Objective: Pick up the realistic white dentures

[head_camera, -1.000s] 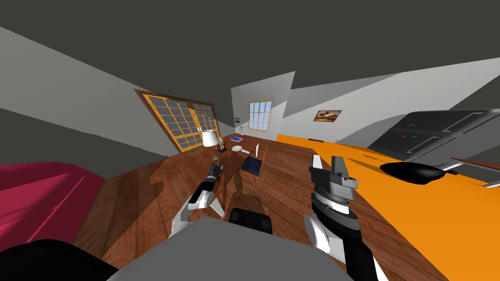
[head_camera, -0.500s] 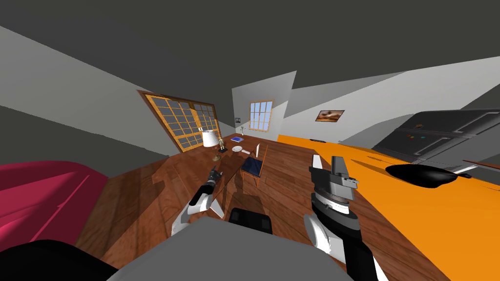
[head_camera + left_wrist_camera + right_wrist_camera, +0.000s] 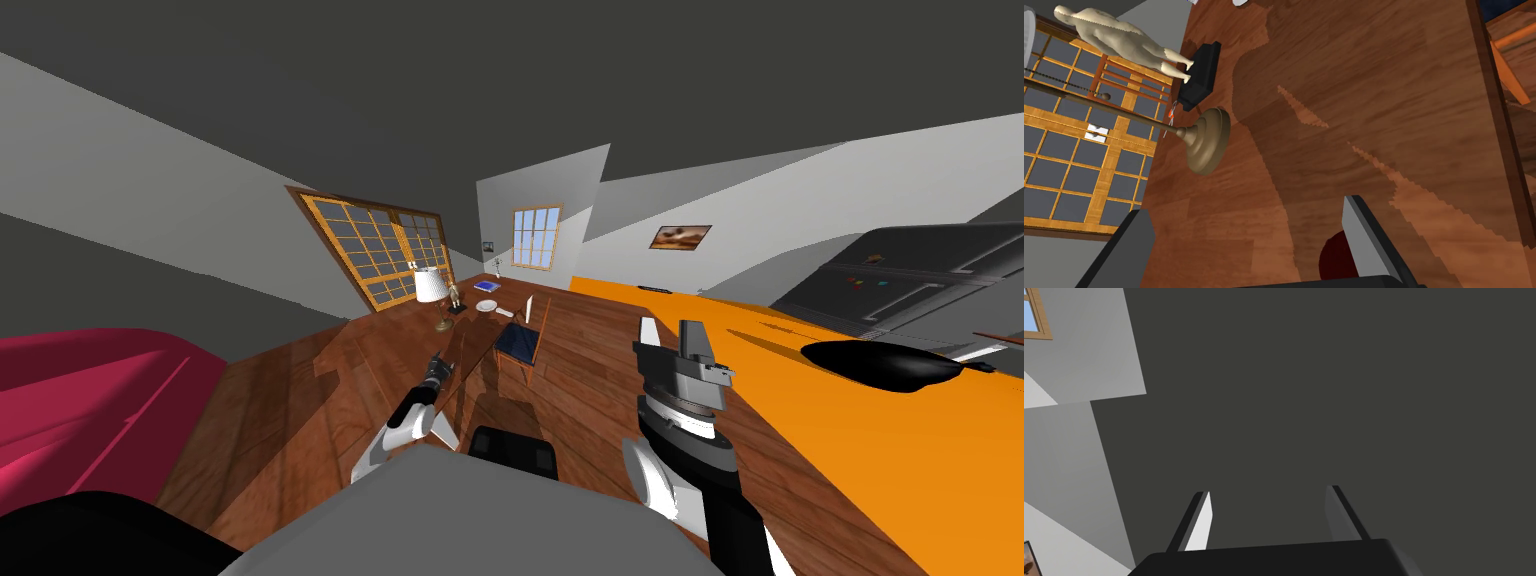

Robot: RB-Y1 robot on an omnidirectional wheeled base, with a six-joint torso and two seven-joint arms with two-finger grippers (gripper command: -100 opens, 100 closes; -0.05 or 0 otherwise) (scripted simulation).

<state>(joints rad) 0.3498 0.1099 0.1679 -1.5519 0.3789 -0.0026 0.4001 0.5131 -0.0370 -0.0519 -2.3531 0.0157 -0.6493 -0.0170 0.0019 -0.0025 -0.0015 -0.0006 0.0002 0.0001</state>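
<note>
You hold the left gripper (image 3: 1245, 205) above the brown wooden tabletop (image 3: 1374, 100) with fingers wide, ready to close; a dark red rounded lump (image 3: 1334, 260) just inside one finger may be the dentures, I cannot tell, while the right gripper (image 3: 1268, 490) waits raised, fingers apart.

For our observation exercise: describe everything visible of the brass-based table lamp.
The table lamp has a stepped, round, brass-coloured base, a thin brown stem, a beaded pull chain and a white shade. It stands upright on the brown wooden table, beside the pale figurine's black plinth, ahead of the open left gripper.
</note>
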